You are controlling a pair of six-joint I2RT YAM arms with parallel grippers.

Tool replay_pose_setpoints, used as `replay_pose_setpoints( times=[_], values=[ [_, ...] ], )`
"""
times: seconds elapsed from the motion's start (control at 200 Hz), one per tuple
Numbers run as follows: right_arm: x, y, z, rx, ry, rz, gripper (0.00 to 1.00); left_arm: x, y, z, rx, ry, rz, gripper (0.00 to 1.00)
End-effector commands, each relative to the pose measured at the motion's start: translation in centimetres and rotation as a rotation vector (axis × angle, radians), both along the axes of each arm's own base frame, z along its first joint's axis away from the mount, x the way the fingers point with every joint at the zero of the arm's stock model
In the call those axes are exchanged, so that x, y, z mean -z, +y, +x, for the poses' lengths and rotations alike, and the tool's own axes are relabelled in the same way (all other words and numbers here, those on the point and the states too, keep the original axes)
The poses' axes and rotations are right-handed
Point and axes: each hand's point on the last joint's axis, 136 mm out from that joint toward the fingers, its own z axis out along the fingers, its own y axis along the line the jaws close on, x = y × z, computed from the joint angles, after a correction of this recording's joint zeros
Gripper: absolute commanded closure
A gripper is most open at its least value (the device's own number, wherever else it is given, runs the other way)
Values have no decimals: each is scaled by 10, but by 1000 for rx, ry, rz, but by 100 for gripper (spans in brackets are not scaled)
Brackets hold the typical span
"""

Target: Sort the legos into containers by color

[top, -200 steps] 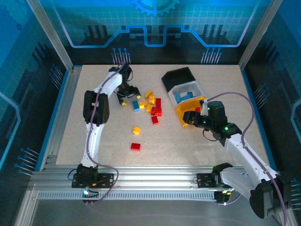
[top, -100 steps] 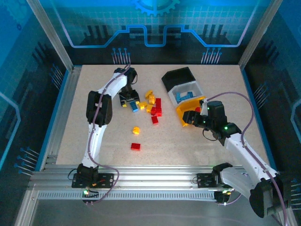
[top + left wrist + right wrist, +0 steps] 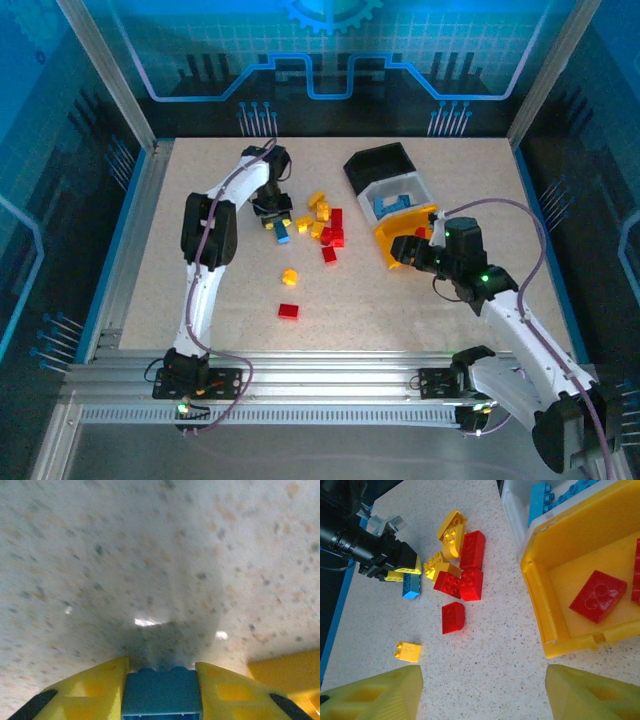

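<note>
Left gripper [image 3: 161, 676] is clenched on a blue lego brick [image 3: 162, 695], close to the speckled table [image 3: 150, 555]; you find it just beside the loose red and yellow bricks [image 3: 325, 222]. Right gripper [image 3: 482, 690] stands spread wide, grasping nothing, near the yellow bin [image 3: 540, 605], which holds a red brick [image 3: 597, 596]. Blue bricks [image 3: 538, 502] lie in the white bin [image 3: 512, 507]

Overhead: we look from above, behind the arm bases [image 3: 195, 375] at 6 o'clock. Left wrist: tight on the table [image 3: 150, 555]. Right wrist: higher, facing 11 o'clock; shares the legos [image 3: 472, 547] with overhead.
</note>
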Motion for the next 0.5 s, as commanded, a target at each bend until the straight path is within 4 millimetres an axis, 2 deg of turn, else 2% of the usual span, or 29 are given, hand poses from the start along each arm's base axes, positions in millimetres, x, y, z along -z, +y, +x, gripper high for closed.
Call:
replay_pose_setpoints(
  times=[0.0, 0.125, 0.225, 0.34, 0.495],
  values=[
    [-4, -1, -3, 8, -25, -11, 33, -31, -24, -5, -33, -21, -146, 72],
    [-9, -5, -4, 17, -38, -16, 33, -52, -34, 1, -110, -51, -270, 72],
    [-14, -11, -5, 33, -49, -14, 33, -76, -47, 12, -175, -96, -380, 71],
    [-19, -19, -6, 50, -56, -2, 33, -101, -74, 32, -274, -148, -550, 71],
    [-21, -22, -11, 56, -55, 8, 33, -122, -119, 62, -380, -215, -686, 70]
  ],
)
